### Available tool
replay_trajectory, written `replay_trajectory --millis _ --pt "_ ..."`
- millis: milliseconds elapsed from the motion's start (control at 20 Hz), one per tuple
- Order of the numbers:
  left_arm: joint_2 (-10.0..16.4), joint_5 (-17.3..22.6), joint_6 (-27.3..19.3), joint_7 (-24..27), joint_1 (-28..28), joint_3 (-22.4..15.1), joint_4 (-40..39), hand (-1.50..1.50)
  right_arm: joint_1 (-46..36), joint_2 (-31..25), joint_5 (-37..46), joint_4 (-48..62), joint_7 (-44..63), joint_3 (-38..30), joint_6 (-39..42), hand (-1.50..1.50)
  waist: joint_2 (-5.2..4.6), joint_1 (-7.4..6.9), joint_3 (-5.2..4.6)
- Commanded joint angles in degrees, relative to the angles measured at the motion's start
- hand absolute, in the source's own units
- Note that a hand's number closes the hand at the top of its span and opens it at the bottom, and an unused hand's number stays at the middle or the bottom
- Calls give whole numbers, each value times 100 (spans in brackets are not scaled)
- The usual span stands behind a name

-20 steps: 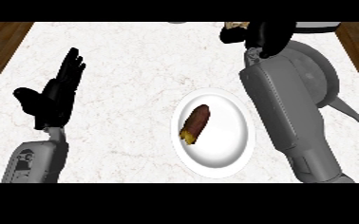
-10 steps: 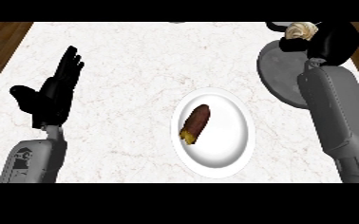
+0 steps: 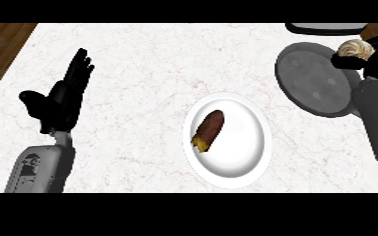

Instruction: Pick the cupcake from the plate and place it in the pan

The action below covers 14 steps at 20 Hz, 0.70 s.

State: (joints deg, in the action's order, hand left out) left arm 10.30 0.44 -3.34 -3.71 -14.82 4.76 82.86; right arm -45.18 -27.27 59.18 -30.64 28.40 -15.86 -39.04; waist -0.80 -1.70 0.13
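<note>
Tabletop (image 3: 148, 55): white marble-look, grey-veined, smooth; brown wood edge (image 3: 11, 37) at far left. Plate (image 3: 252, 145): white, smooth, faint sheen; pan (image 3: 314, 80): dark grey, matt, metal-like. Left robot hand (image 3: 63, 97): black, matt; cupcake (image 3: 353, 47): pale swirled frosting.

Of the cream-topped cupcake (image 3: 354, 47) only the swirl shows; the rest is hidden in the curled fingers of the black right hand (image 3: 348, 61), itself cut by the right edge. The round dark-grey pan (image 3: 314, 80) loses its right rim behind that hand and the grey forearm (image 3: 367, 107). A dark shape (image 3: 328, 28) at the top edge is cut too short to name.
</note>
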Motion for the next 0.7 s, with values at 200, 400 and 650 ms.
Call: replay_trajectory --millis 200,400,650 --pt "20 68 42 -55 0 52 75 0 -60 56 -1568 857 -1349 -1099 482 -150 -28 -100 22" --pt "7 31 -8 -46 7 49 140 0 67 17 -2307 1005 -2356 -1611 1131 -150 -36 -92 24" --pt "-61 -98 -74 -110 -112 -64 108 0 -45 237 -2298 1381 -2972 -1695 375 -150 -37 -119 13"
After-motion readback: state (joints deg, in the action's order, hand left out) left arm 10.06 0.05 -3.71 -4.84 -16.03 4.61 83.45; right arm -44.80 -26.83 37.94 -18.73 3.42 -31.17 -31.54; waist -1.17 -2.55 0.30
